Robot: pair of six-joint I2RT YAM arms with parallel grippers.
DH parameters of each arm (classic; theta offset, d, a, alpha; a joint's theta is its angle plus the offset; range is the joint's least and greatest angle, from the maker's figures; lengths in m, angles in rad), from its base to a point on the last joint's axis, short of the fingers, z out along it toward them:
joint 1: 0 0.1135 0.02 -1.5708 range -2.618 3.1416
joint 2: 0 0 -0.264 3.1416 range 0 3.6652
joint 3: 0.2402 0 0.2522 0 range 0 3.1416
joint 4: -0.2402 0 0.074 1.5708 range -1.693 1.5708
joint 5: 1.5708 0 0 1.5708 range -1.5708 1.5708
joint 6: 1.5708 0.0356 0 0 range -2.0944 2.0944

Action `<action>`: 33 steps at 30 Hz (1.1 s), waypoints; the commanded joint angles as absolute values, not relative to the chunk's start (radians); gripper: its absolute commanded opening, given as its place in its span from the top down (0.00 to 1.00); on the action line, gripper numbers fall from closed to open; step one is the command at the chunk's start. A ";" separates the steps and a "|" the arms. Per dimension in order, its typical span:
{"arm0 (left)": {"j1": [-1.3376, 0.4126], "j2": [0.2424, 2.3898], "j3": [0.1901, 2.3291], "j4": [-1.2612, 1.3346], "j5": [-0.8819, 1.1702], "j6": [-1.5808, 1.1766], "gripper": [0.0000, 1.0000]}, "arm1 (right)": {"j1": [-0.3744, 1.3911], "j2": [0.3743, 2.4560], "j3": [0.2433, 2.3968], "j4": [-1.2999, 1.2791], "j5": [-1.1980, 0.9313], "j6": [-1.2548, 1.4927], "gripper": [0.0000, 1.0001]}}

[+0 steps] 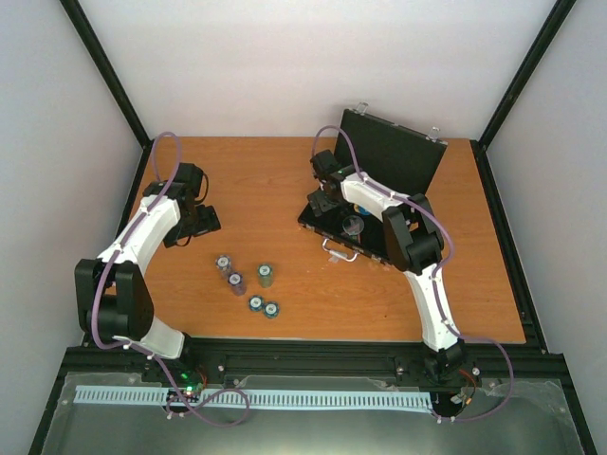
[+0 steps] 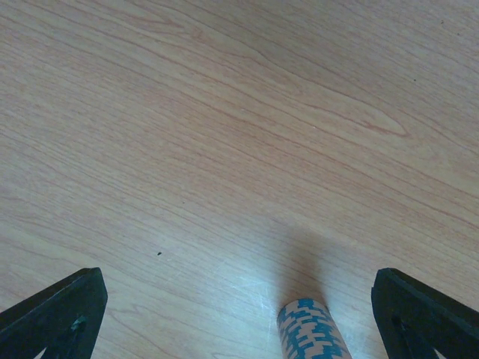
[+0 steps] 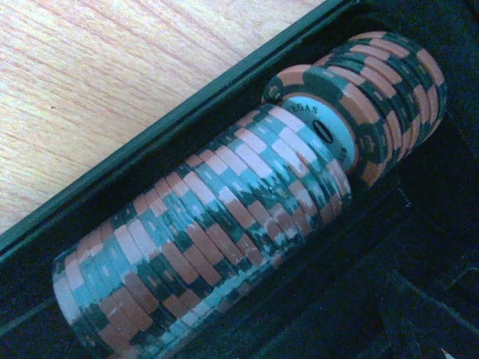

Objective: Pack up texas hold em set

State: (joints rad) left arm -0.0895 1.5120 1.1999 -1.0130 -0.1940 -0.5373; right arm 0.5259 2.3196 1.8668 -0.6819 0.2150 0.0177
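Right hand (image 1: pixel 323 203) hovers over open black case (image 1: pixel 394 154) (orange-green chips (image 3: pixel 209 239) inside).

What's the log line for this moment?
left hand: open, empty, by chip stack | right hand: open, over case | chip row: lying in case | loose stacks: five on table

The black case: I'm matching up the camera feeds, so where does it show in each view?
Top external: the case, lid raised, right of centre at the back.
Left wrist: not in it.
Right wrist: its dark rim runs diagonally, a row of chips inside it.
Shared landmark: the wooden table.
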 commanded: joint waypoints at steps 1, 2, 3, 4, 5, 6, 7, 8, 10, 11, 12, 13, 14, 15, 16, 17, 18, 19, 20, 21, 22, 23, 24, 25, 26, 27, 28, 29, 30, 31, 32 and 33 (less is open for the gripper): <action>-0.086 1.517 1.239 -1.011 -0.215 -0.518 0.00 | 0.506 2.235 1.778 -0.638 0.101 -0.009 0.00; -0.087 1.516 1.239 -1.010 -0.215 -0.518 0.00 | 0.506 2.196 1.752 -0.629 0.056 -0.012 0.00; -0.086 1.516 1.241 -1.009 -0.214 -0.518 0.00 | 0.506 2.162 1.732 -0.631 0.017 -0.019 0.00; -0.087 1.518 1.243 -1.007 -0.212 -0.519 0.00 | 0.506 2.130 1.721 -0.639 -0.016 -0.022 0.00; -0.086 1.518 1.247 -1.005 -0.209 -0.519 0.00 | 0.506 2.098 1.710 -0.647 -0.038 -0.029 0.00; -0.086 1.519 1.251 -1.003 -0.208 -0.518 0.00 | 0.506 2.068 1.701 -0.655 -0.050 -0.032 0.00; -0.087 1.520 1.254 -1.002 -0.204 -0.518 0.00 | 0.506 2.038 1.698 -0.661 -0.054 -0.035 0.00; -0.086 1.519 1.258 -1.001 -0.204 -0.516 0.00 | 0.506 2.011 1.698 -0.670 -0.055 -0.036 0.00; -0.087 1.520 1.266 -1.000 -0.203 -0.509 0.00 | 0.505 1.961 1.707 -0.686 -0.045 -0.035 0.00; -0.087 1.521 1.269 -1.001 -0.204 -0.505 0.00 | 0.505 1.942 1.715 -0.695 -0.042 -0.034 0.00; -0.086 1.521 1.273 -1.004 -0.205 -0.500 0.00 | 0.504 1.925 1.725 -0.708 -0.038 -0.029 0.00; -0.086 1.521 1.275 -1.005 -0.205 -0.495 0.00 | 0.505 1.911 1.735 -0.722 -0.036 -0.025 0.00; -0.086 1.522 1.278 -1.007 -0.203 -0.492 0.00 | 0.503 1.902 1.742 -0.741 -0.043 -0.022 0.00; -0.086 1.523 1.281 -1.008 -0.202 -0.489 0.00 | 0.503 1.894 1.748 -0.770 -0.053 -0.020 0.00; -0.086 1.523 1.283 -1.010 -0.200 -0.486 0.00 | 0.503 1.886 1.745 -0.790 -0.061 -0.014 0.00; -0.086 1.521 1.285 -1.011 -0.195 -0.485 0.00 | 0.503 1.873 1.732 -0.801 -0.074 -0.008 0.00; -0.087 1.520 1.284 -1.011 -0.190 -0.486 0.00 | 0.503 1.856 1.707 -0.805 -0.087 0.003 0.00; -0.086 1.516 1.281 -1.011 -0.186 -0.485 0.00 | 0.504 1.837 1.678 -0.804 -0.098 0.015 0.00; -0.086 1.514 1.278 -1.011 -0.179 -0.484 0.00 | 0.505 1.814 1.643 -0.802 -0.109 0.026 0.00; -0.086 1.512 1.274 -1.010 -0.171 -0.481 0.00 | 0.506 1.789 1.613 -0.798 -0.120 0.041 0.00; -0.087 1.508 1.269 -1.009 -0.168 -0.481 0.00 | 0.510 1.766 1.578 -0.792 -0.131 0.054 0.00; -0.086 1.505 1.262 -1.005 -0.166 -0.479 0.00 | 0.519 1.743 1.548 -0.789 -0.139 0.062 0.00; -0.086 1.500 1.255 -1.003 -0.164 -0.476 0.00 | 0.532 1.722 1.528 -0.793 -0.137 0.066 0.00; -0.086 1.495 1.249 -1.001 -0.164 -0.474 0.00 | 0.551 1.704 1.514 -0.801 -0.131 0.069 0.00; -0.086 1.489 1.243 -0.999 -0.163 -0.473 0.00 | 0.572 1.685 1.504 -0.807 -0.126 0.070 0.00; -0.086 1.483 1.238 -0.998 -0.162 -0.473 0.00 | 0.603 1.674 1.496 -0.812 -0.126 0.070 0.00; -0.087 1.478 1.234 -0.996 -0.158 -0.471 0.00 | 0.633 1.663 1.488 -0.815 -0.132 0.071 0.00; -0.086 1.473 1.231 -0.995 -0.155 -0.471 0.00 | 0.661 1.656 1.482 -0.816 -0.138 0.071 0.01; -0.086 1.466 1.228 -0.994 -0.151 -0.470 0.00 | 0.694 1.653 1.478 -0.814 -0.146 0.072 0.01; -0.086 1.460 1.224 -0.993 -0.146 -0.468 0.00 | 0.726 1.652 1.476 -0.813 -0.157 0.072 0.01; -0.086 1.455 1.222 -0.992 -0.142 -0.468 0.00 | 0.753 1.657 1.473 -0.811 -0.170 0.072 0.02; -0.087 1.451 1.220 -0.991 -0.138 -0.467 0.00 | 0.780 1.665 1.469 -0.808 -0.178 0.075 0.03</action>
State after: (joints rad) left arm -0.0895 1.4929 1.2266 -1.0080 -0.1619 -0.4892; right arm 0.6876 1.6859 1.4822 -0.8120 -0.1261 0.0578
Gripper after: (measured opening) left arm 0.998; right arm 0.984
